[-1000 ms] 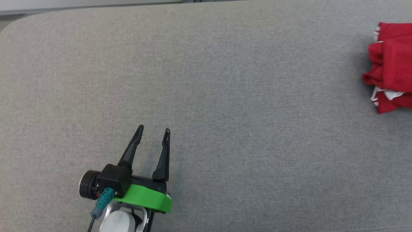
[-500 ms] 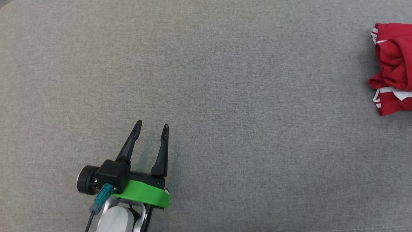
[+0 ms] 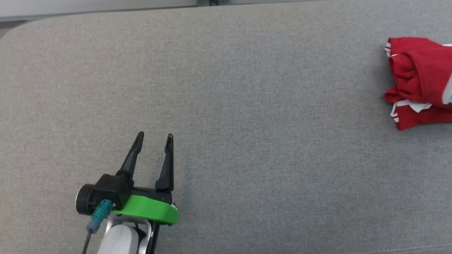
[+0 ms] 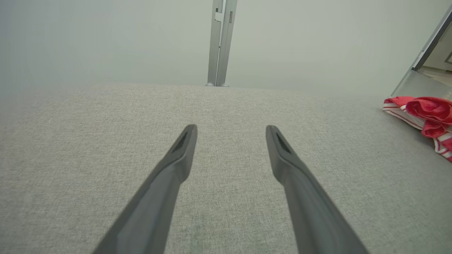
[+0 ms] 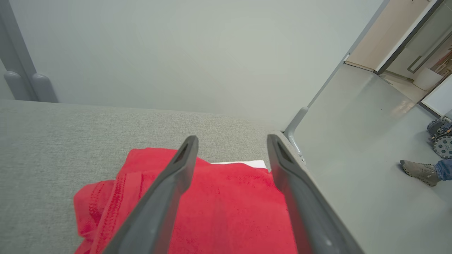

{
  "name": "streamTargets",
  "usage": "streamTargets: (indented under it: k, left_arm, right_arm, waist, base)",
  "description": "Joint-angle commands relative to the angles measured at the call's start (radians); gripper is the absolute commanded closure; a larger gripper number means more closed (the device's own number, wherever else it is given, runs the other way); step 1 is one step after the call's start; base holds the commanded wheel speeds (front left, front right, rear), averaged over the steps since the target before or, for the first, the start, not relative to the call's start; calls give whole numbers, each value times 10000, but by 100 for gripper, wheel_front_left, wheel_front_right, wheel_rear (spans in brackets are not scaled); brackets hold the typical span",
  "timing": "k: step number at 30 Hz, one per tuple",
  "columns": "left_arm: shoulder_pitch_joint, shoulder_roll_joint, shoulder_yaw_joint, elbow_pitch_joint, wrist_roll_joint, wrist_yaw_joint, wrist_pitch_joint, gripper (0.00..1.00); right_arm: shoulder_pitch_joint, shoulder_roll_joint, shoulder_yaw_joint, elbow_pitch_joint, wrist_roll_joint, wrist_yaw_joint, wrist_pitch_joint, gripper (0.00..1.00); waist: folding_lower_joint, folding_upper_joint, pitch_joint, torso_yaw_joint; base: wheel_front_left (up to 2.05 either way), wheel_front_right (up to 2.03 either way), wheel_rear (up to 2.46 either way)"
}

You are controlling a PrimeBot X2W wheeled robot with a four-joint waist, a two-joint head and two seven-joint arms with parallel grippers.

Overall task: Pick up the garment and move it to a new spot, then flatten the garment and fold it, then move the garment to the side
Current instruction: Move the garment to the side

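Observation:
The garment [image 3: 415, 81] is red with white trim and lies bunched in a folded heap at the far right of the grey fabric surface [image 3: 247, 106]. My left gripper [image 3: 155, 135] hovers at the lower left, far from the heap, open with nothing between its fingers. In the left wrist view the left gripper [image 4: 231, 128] points across bare fabric, with the garment [image 4: 429, 113] off to the right. In the right wrist view my right gripper [image 5: 233, 138] hovers open just over the garment [image 5: 226, 208], its fingers spread above the red cloth and holding none of it.
The surface's right edge [image 5: 293, 141] runs just beyond the garment, with grey floor past it. A person's foot [image 5: 418, 171] and a wheeled machine [image 5: 439, 137] are on that floor. A grey post [image 4: 220, 42] stands against the wall behind the surface.
The head camera has shifted, so more of the garment shows at the right. Its folds have settled into a lower, rounder heap. The left gripper has stayed open in much the same place.

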Motion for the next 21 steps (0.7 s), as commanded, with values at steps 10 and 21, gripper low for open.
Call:
streamTargets:
  k: [10, 21]
  left_arm:
    - [274, 25, 765, 422, -558, 739, -29, 0]
    - [821, 25, 1108, 868, -712, 979, -29, 0]
  right_arm:
    - [1798, 1243, 1818, -2269, 2525, -6, -161, 0]
    - [5417, 2592, 2836, -5849, 4300, -6, -165, 0]
  waist:
    - [0, 0, -1473, -165]
    - [0, 0, -2349, -47]
  base:
    - [0, 0, 0]
    - [0, 0, 0]
